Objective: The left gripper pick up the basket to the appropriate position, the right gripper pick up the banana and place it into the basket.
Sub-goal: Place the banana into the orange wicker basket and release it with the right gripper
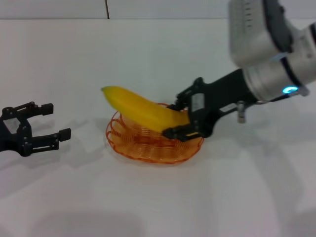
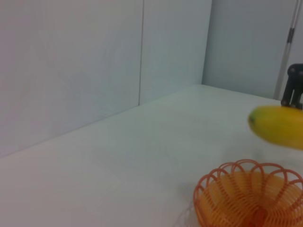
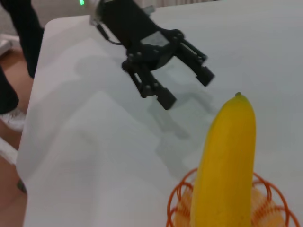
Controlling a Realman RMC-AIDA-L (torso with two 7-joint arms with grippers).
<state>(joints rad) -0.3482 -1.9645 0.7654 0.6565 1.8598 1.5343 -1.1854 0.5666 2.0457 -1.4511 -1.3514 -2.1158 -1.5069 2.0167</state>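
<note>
The orange wire basket (image 1: 129,149) stands on the white table, near the middle. My right gripper (image 1: 173,119) is shut on the banana (image 1: 138,108) at its near end and holds it tilted just over the basket, its far tip poking out past the rim. In the left wrist view the banana (image 2: 279,125) hangs clear above the basket (image 2: 251,194). My left gripper (image 1: 57,120) sits open on the left, well apart from the basket, with nothing between its fingers. The right wrist view shows the banana (image 3: 227,161), the basket (image 3: 177,203) and the left gripper (image 3: 188,88) beyond.
The white table (image 1: 158,197) ends at a wall behind (image 1: 148,7). A table edge (image 3: 35,94) shows in the right wrist view, to the left of the left gripper.
</note>
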